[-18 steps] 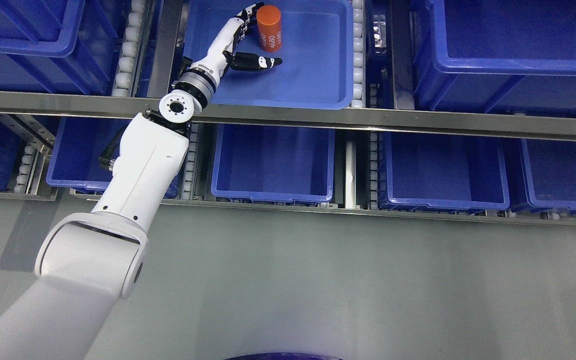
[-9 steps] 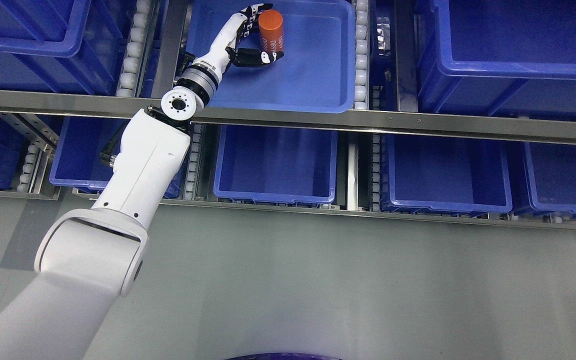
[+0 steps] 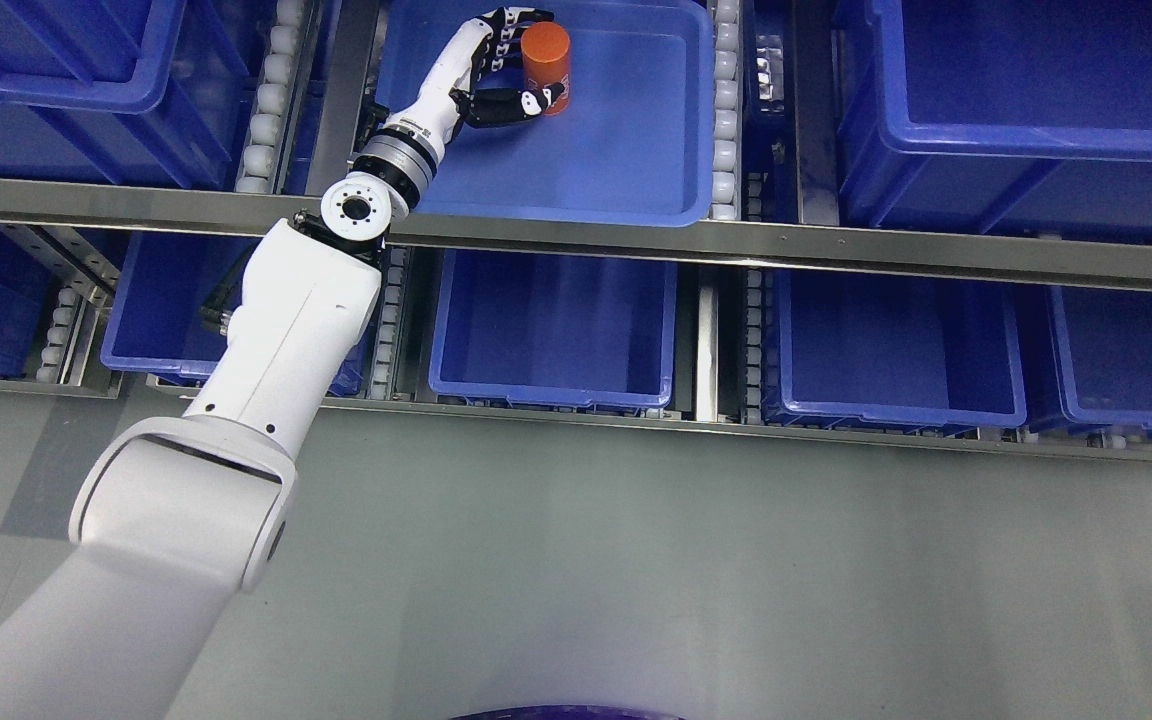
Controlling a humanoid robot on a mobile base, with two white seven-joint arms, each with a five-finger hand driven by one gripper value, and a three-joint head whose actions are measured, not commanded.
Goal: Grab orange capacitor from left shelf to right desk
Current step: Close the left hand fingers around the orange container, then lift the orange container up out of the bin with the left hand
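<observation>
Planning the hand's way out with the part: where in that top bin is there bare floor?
The blue bin is bare right of and in front of the orange capacitor, out to its right wall and near rim. The back left corner is crowded: the left hand wraps the capacitor there.

The left hand [image 3: 496, 70] is closing in: its fingers [image 3: 514, 22] now wrap the far side of the orange capacitor [image 3: 545, 55], thumb pressing in from six o'clock, where a second ago they stood apart.
</observation>
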